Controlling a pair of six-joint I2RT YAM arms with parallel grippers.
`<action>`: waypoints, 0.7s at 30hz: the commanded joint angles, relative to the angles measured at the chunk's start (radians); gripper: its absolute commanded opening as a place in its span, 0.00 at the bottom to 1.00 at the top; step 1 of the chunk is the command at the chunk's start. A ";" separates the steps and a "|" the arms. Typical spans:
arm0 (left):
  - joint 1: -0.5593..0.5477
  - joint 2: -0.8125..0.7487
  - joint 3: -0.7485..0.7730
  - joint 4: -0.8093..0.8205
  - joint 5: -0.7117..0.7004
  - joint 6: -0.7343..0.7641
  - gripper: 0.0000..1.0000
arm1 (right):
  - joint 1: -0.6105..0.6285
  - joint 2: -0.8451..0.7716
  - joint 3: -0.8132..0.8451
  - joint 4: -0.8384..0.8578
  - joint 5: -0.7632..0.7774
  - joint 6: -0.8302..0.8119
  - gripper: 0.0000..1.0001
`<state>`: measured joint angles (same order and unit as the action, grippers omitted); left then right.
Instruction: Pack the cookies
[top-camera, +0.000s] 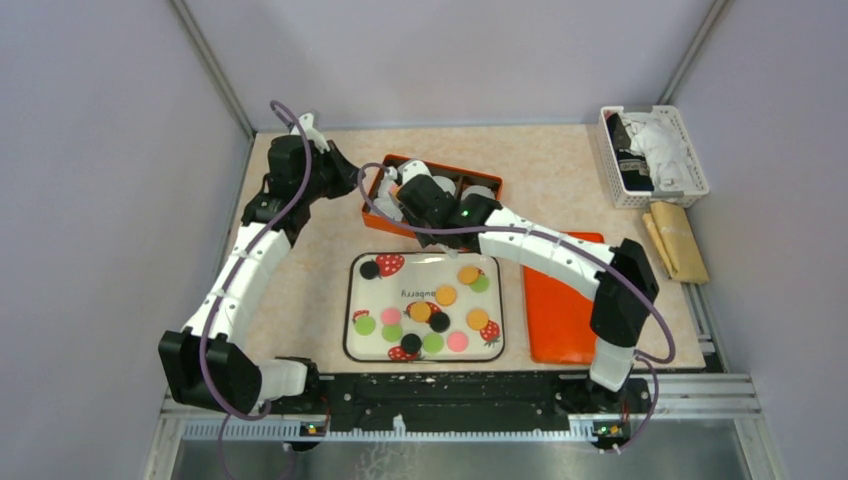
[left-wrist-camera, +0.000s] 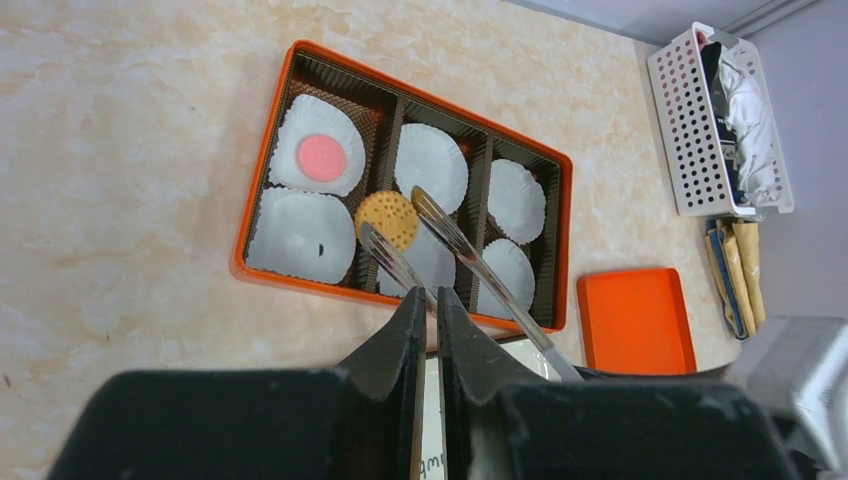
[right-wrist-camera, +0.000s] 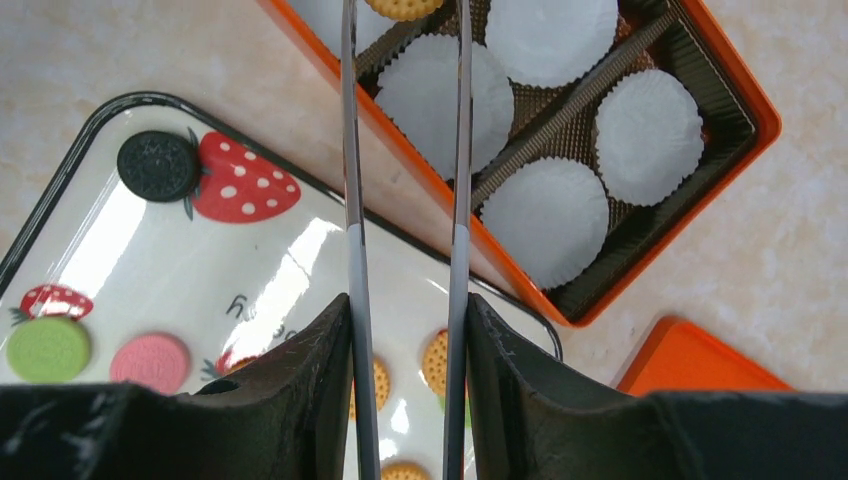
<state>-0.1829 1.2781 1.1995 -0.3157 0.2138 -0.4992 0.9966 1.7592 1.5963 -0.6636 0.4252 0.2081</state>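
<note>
Cookies (top-camera: 446, 295) in orange, pink, green and black lie on the white strawberry tray (top-camera: 352, 300). My right gripper (right-wrist-camera: 408, 300) is shut on metal tongs (right-wrist-camera: 459, 150). The tong tips pinch an orange cookie (left-wrist-camera: 388, 218) over the middle of the orange box (left-wrist-camera: 262, 170), between its white paper cups. One pink cookie (left-wrist-camera: 322, 157) rests in a cup at the box's far left. My left gripper (left-wrist-camera: 437, 295) hovers beside the box's near edge, shut with nothing between its fingers. From above, the right gripper (top-camera: 415, 195) covers part of the box (top-camera: 490, 185).
An orange lid (top-camera: 560, 310) lies right of the tray. A white basket (top-camera: 655, 155) of cloths stands at the back right, with a tan packet (top-camera: 678, 240) beside it. Grey walls close in the table on three sides.
</note>
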 joint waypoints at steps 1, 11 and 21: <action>0.009 -0.011 0.004 0.033 -0.013 0.016 0.14 | 0.001 0.071 0.108 0.109 -0.008 -0.062 0.15; 0.015 -0.019 0.005 0.021 -0.026 0.026 0.14 | -0.001 0.140 0.138 0.128 -0.039 -0.056 0.20; 0.016 -0.022 0.000 0.018 -0.024 0.030 0.15 | -0.001 0.154 0.135 0.143 -0.046 -0.050 0.40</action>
<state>-0.1715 1.2781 1.1995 -0.3168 0.1925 -0.4843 0.9920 1.9091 1.6722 -0.5827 0.3786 0.1570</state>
